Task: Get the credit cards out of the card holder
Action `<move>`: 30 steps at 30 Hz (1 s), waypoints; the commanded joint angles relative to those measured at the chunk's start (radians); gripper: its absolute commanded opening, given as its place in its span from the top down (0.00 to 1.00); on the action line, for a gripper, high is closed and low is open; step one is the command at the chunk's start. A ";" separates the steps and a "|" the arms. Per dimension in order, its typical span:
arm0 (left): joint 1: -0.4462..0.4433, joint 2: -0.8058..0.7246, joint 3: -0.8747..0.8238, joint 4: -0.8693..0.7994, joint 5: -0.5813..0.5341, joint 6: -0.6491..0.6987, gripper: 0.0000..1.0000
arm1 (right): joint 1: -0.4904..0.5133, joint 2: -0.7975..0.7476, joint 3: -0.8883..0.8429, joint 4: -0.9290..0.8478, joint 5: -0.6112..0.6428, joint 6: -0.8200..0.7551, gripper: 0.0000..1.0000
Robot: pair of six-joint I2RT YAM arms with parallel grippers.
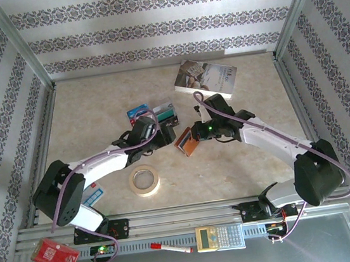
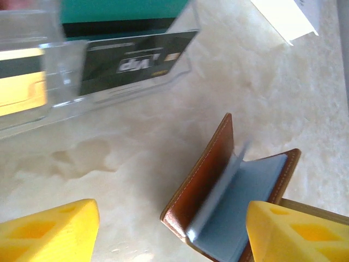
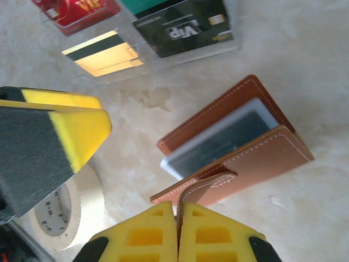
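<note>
Right wrist: holder brown, white-stitched, half open, grey card inside.
Right end effector: clenched on holder flap.
Left end effector: released.

light: bright, even | shadows: soft, short | blur: card holder leaves smeared, left wrist view

White shells with black joints on left arm and right arm; purple cables along both; yellow finger pads; green lamp right of tape roll.
</note>
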 commanded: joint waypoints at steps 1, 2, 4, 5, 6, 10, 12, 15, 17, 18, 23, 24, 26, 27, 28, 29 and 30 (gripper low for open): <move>0.021 -0.031 -0.045 0.041 -0.021 -0.051 0.27 | 0.019 0.032 0.035 0.026 -0.051 -0.010 0.99; 0.022 -0.034 -0.051 0.047 -0.011 -0.053 0.27 | 0.020 0.040 0.036 0.033 -0.063 -0.009 0.99; 0.022 -0.032 -0.055 0.048 0.010 -0.051 0.28 | 0.020 0.052 0.043 0.037 -0.076 -0.009 0.99; 0.021 -0.030 -0.054 0.050 0.019 -0.048 0.28 | 0.019 0.051 0.042 0.037 -0.080 -0.011 0.99; 0.021 -0.026 -0.055 0.058 0.033 -0.043 0.29 | 0.016 0.048 0.036 0.037 -0.082 -0.014 0.99; 0.021 0.008 -0.037 0.105 0.123 0.000 0.32 | -0.034 0.018 -0.011 0.036 -0.106 -0.027 0.99; 0.021 0.041 -0.009 0.108 0.170 0.016 0.35 | -0.072 0.011 -0.038 0.037 -0.114 -0.029 0.99; 0.017 0.097 0.037 0.127 0.245 0.021 0.41 | -0.125 0.006 -0.069 0.026 -0.114 -0.033 0.99; 0.010 0.132 0.061 0.147 0.279 0.020 0.45 | -0.150 0.002 -0.086 0.019 -0.099 -0.043 0.99; 0.004 0.147 0.071 0.153 0.289 0.018 0.47 | -0.159 0.001 -0.091 0.012 -0.088 -0.056 0.99; -0.024 0.200 0.113 0.169 0.309 0.018 0.55 | -0.195 0.024 -0.095 -0.018 -0.019 -0.094 0.97; -0.028 0.211 0.121 0.171 0.315 0.020 0.57 | -0.197 0.029 -0.095 -0.021 -0.006 -0.098 0.98; -0.040 0.238 0.149 0.160 0.326 0.023 0.64 | -0.201 0.043 -0.093 -0.033 0.031 -0.113 0.97; -0.043 0.251 0.161 0.152 0.327 0.024 0.66 | -0.202 0.045 -0.093 -0.040 0.048 -0.121 0.97; -0.048 0.267 0.179 0.139 0.329 0.028 0.69 | -0.202 0.048 -0.092 -0.048 0.074 -0.133 0.97; -0.054 0.285 0.195 0.127 0.333 0.033 0.71 | -0.202 0.049 -0.089 -0.057 0.104 -0.146 0.96; -0.059 0.300 0.211 0.118 0.337 0.038 0.73 | -0.204 0.051 -0.087 -0.063 0.126 -0.157 0.96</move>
